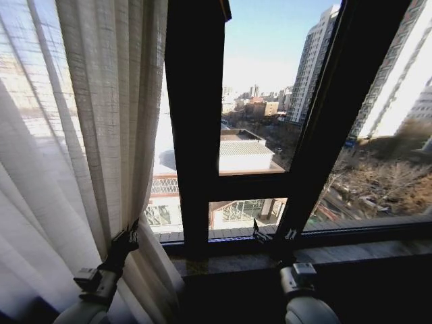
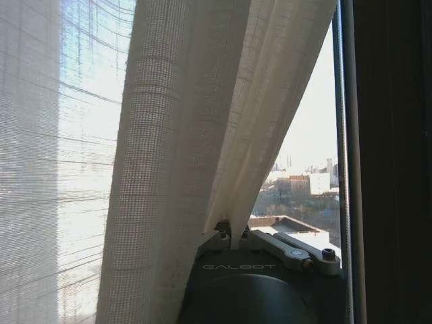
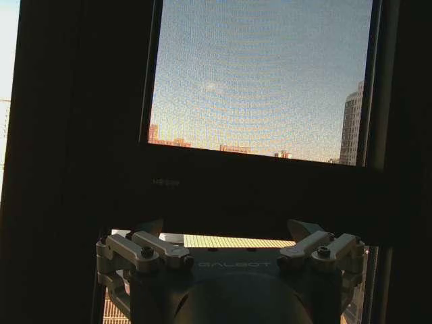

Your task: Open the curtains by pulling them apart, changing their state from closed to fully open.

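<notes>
Where the curtain (image 1: 101, 121) hangs at the left of the head view, its pleats are gathered low down into the left end effector (image 1: 128, 237), which is clamped on a fold of the fabric. In the left wrist view the curtain (image 2: 196, 135) runs down into the left end effector (image 2: 231, 233), pinched between the fingers; the fingertips are hidden by cloth. One panel is visible, cut off at the top and left edges. The window frame (image 1: 192, 135) stands bare beside it, dark enough that its detail is hard to read, with city buildings (image 1: 310, 67) beyond the glass. The right end effector (image 1: 270, 237) sits low by the sill (image 1: 364, 250), apart from the curtain. In the right wrist view the right end effector (image 3: 229, 233) is spread wide and empty, facing the frame (image 3: 81, 135).
</notes>
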